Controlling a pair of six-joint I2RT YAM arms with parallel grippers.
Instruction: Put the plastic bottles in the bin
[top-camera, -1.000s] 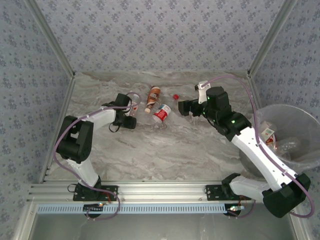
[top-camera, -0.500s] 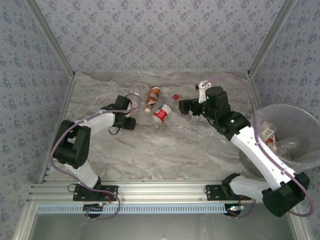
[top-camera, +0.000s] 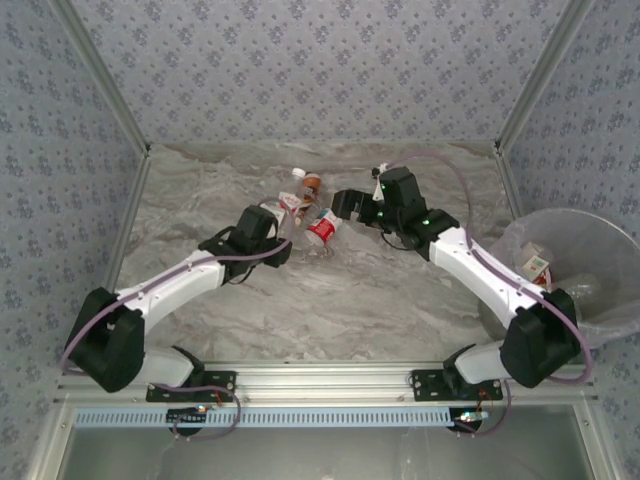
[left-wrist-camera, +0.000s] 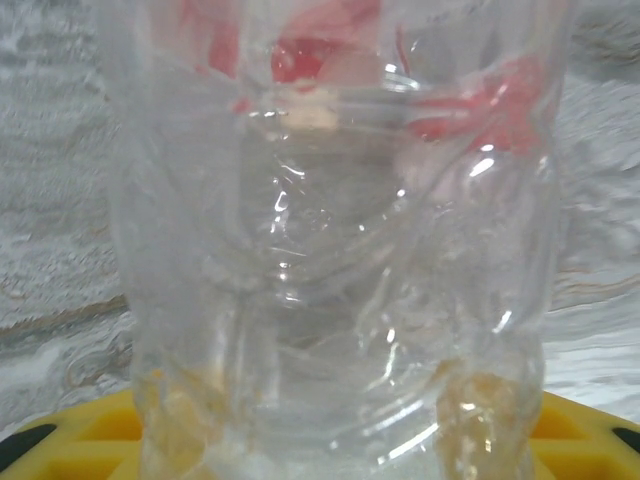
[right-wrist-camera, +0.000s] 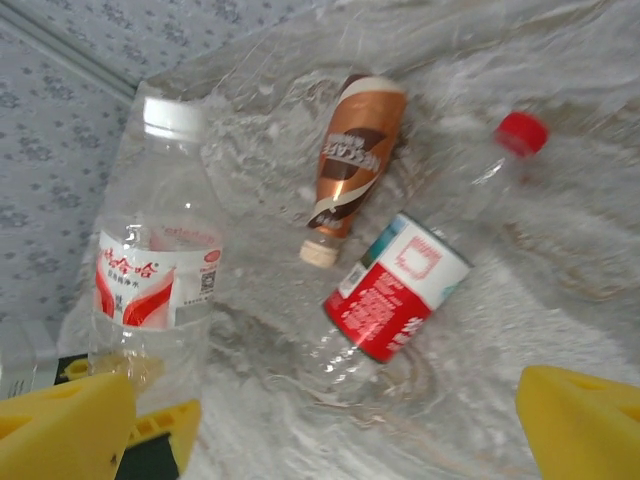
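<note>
My left gripper (top-camera: 278, 222) is shut on the base of a clear plastic bottle (top-camera: 287, 203) with a white cap and red-white label, held tilted up off the table. In the left wrist view this bottle (left-wrist-camera: 330, 230) fills the frame, and the yellow pads (left-wrist-camera: 480, 405) show through it. My right gripper (top-camera: 345, 205) hangs open over two lying bottles: a brown-labelled one (right-wrist-camera: 350, 165) and a clear one with a red label (right-wrist-camera: 400, 290) and red cap. The held bottle (right-wrist-camera: 160, 260) stands left of my right gripper (right-wrist-camera: 320, 440). The bin (top-camera: 565, 212) stands at the far right.
Inside the bin lie a few bottles (top-camera: 537, 266). Patterned walls close in the marble table (top-camera: 330, 300) on three sides. The two grippers are close together near the back centre, and the right forearm stretches from them toward the bin.
The left gripper has closed on the white-capped bottle and carried it right and up. The right gripper has moved left over the lying bottles, still open.
</note>
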